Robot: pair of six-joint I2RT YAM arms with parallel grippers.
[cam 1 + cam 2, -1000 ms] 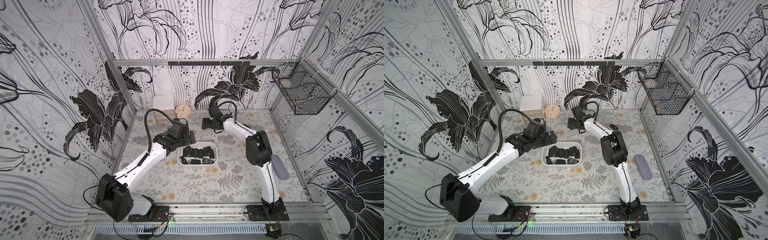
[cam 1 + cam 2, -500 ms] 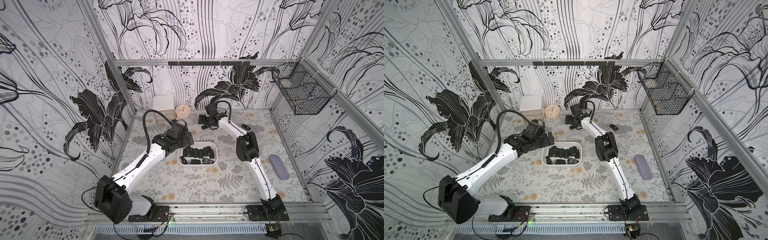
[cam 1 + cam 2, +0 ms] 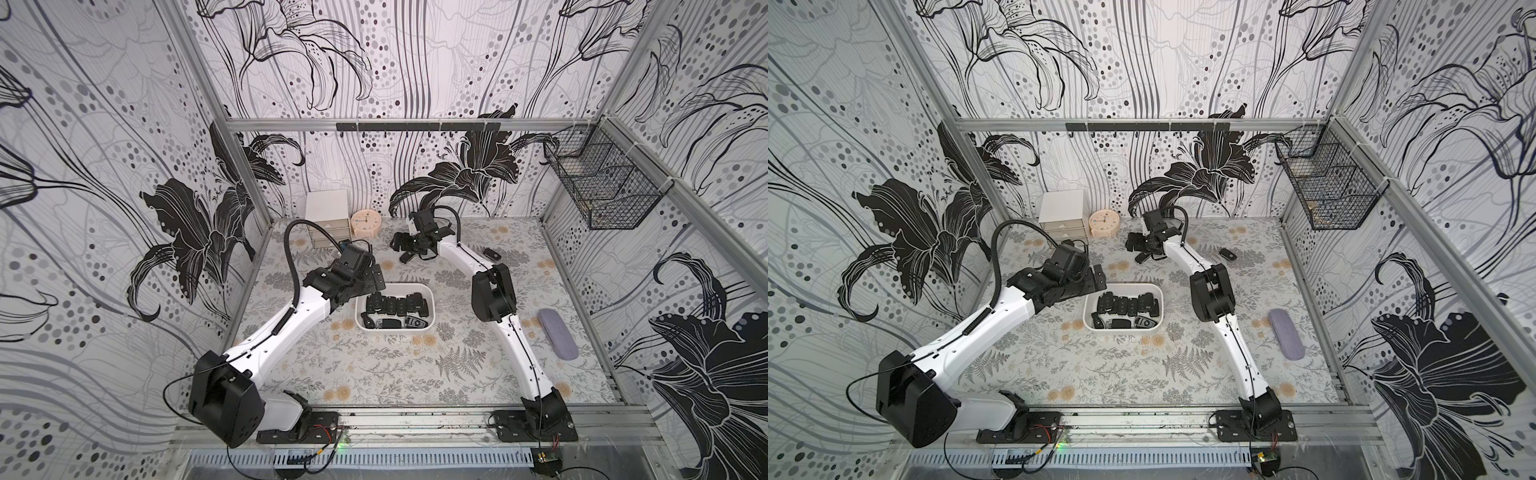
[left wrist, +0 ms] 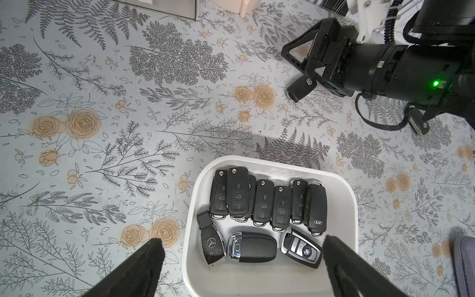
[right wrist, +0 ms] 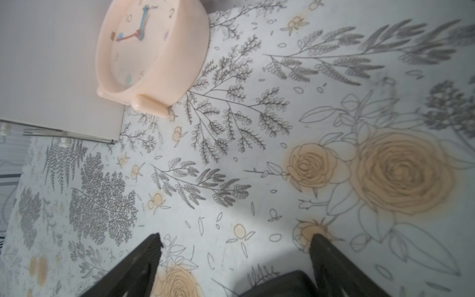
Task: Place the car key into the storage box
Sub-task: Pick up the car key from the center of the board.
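The left arm point(image 3: 282, 328) and right arm point(image 3: 519, 353) have white links with black joint housings. A ribbed black cable point(image 3: 287, 253) runs along the left arm. A green light point(image 4: 435, 83) glows on the right's black wrist. The left gripper point(image 4: 243, 244) has black wedge fingers point(image 4: 144, 267).

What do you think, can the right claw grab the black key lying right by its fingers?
Probably yes. The right gripper hangs open just over the car key, which lies alone on the table with nothing covering it. It likely only needs to drop a little and close.

free: mat point(image 3: 374, 365) before storage box point(image 3: 433, 307) | blocked: back-left corner, cabinet point(image 3: 327, 203) and clock point(image 3: 365, 220)
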